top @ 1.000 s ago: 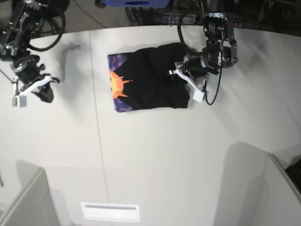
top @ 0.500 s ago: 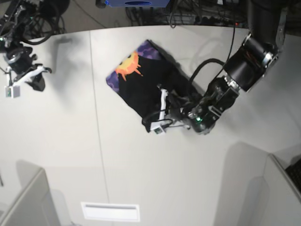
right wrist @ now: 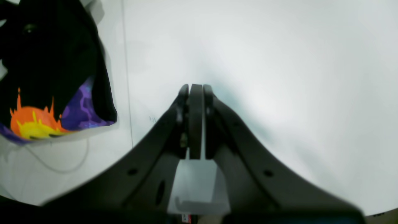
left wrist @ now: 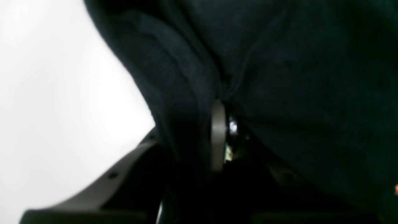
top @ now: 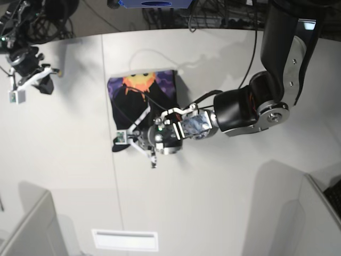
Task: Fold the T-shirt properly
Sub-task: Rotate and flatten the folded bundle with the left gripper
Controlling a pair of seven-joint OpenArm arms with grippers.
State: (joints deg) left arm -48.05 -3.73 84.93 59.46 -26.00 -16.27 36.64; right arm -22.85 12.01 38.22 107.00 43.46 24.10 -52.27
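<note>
The table is a wide pale sheet with a thin seam running down it. On it, toward the far middle, lies the T-shirt, a black bundle folded small, with its orange sun and purple print facing up along the far edge. The left arm reaches across from the right side of the base view, bent low over the shirt's near edge. Its left gripper sits at the shirt's near edge, right of the near-left corner; in its own wrist view black cloth fills nearly the whole picture and drapes over one finger, so the pincer looks clamped on a fold of the shirt. The right gripper hangs well apart at the far left of the table, its fingers pressed flat together with nothing between them, the shirt's printed corner off to one side.
</note>
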